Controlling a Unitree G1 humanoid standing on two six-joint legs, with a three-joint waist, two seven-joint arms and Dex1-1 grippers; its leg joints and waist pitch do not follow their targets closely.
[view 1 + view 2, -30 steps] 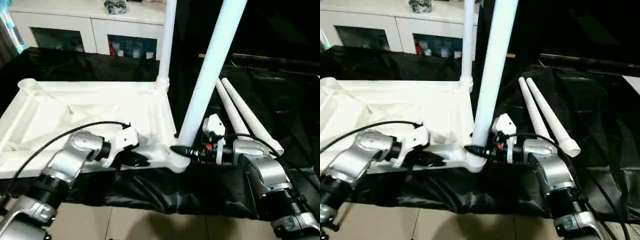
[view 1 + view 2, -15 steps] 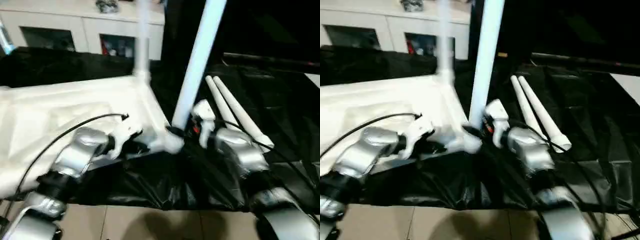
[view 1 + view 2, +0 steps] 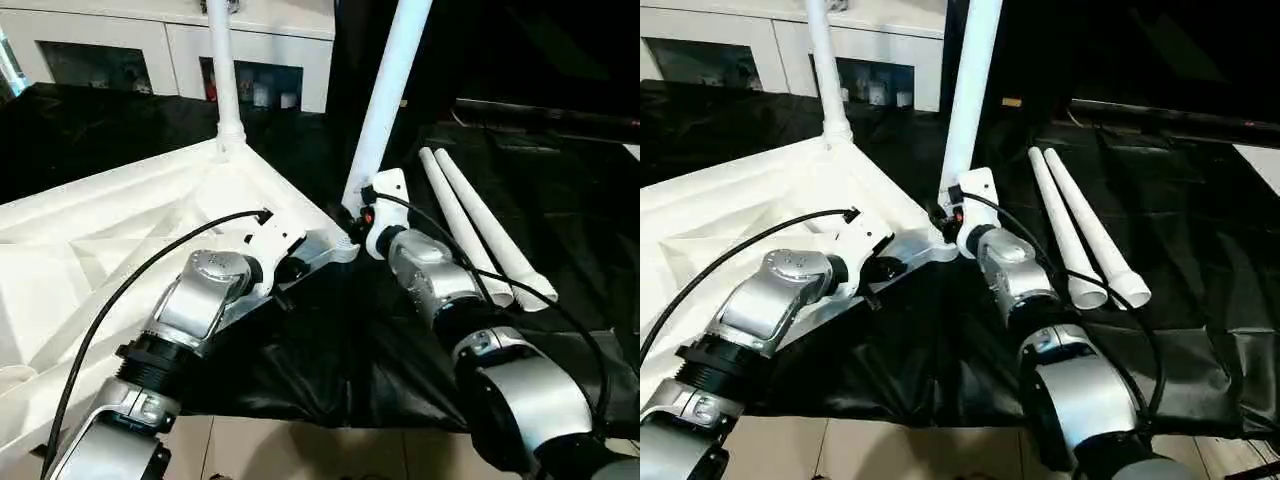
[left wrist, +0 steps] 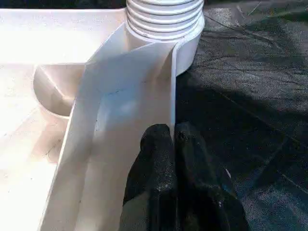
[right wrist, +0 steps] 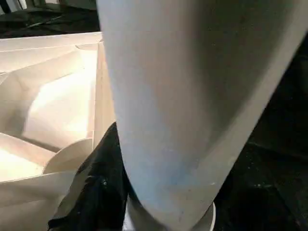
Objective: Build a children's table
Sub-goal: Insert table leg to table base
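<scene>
One tabletop (image 3: 110,230), two legs standing (image 3: 222,70), two loose legs (image 3: 480,235) at three o'clock; left gripper (image 4: 173,144) pressed together, right gripper (image 3: 352,222) pinching the near leg (image 3: 385,100).

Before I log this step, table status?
Left gripper shut at tabletop rim. Right gripper on upright leg. Two legs lie loose.

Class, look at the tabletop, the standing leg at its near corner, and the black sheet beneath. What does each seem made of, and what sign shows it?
Tabletop: likely moulded white plastic, ribbed underside.
Leg: smooth white tube, probably plastic.
Sheet: thin, glossy, creased black film.
</scene>
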